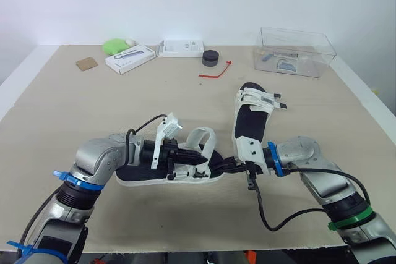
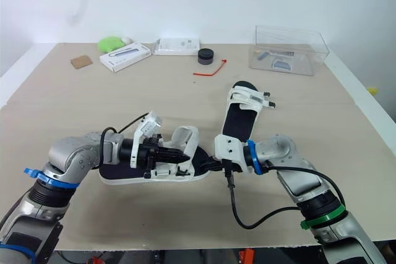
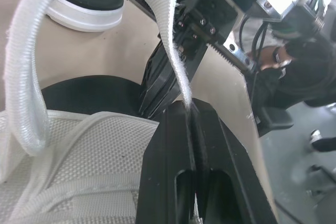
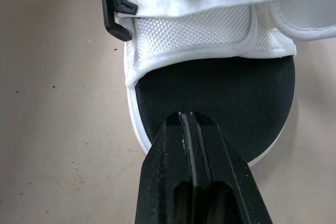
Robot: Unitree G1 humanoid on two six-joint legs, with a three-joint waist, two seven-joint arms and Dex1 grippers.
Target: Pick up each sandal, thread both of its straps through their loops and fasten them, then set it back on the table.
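One strap in left gripper

Head stereo above; wrists close on sandal

- The left arm is bent at the elbow, with the forearm lying low and reaching rightward.
- The left gripper is pinched tight on a white strap.
- The right arm folds inward, forearm pointing left.
- The right gripper has its fingers pressed together, its tip near the left gripper's.
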